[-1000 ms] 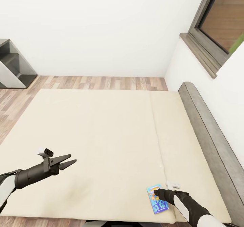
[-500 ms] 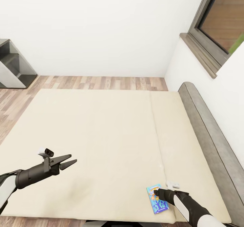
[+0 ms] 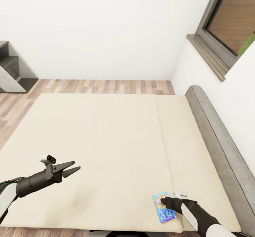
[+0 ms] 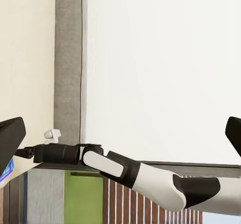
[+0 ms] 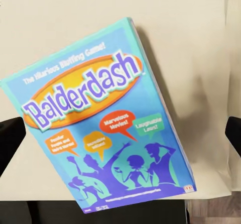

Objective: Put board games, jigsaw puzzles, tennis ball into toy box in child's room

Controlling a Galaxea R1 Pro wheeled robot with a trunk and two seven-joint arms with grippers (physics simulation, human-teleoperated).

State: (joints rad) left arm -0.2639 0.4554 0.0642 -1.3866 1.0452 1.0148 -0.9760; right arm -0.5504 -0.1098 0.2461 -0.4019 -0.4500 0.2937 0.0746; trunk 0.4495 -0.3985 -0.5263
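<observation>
Setting was a home bedroom, simulator-rendered. A low wide bed (image 3: 106,141) with a plain beige two-section mattress lay directly under both grippers and took up most of the head view; its padded grey headboard (image 3: 219,148) ran along the side beyond the right gripper (image 3: 163,201). Wood-plank floor (image 3: 106,86) showed past the far edge of the mattress, ahead of the arms, meeting bare white walls (image 3: 106,28). A dark-framed window (image 3: 226,28) with a deep sill sat in the wall above the headboard. A grey open shelving unit (image 3: 14,68) stood on the floor well beyond the left gripper (image 3: 72,168). A blue board game box (image 5: 105,118) lay on the mattress beneath the right gripper, fitting a lived-in household room.
</observation>
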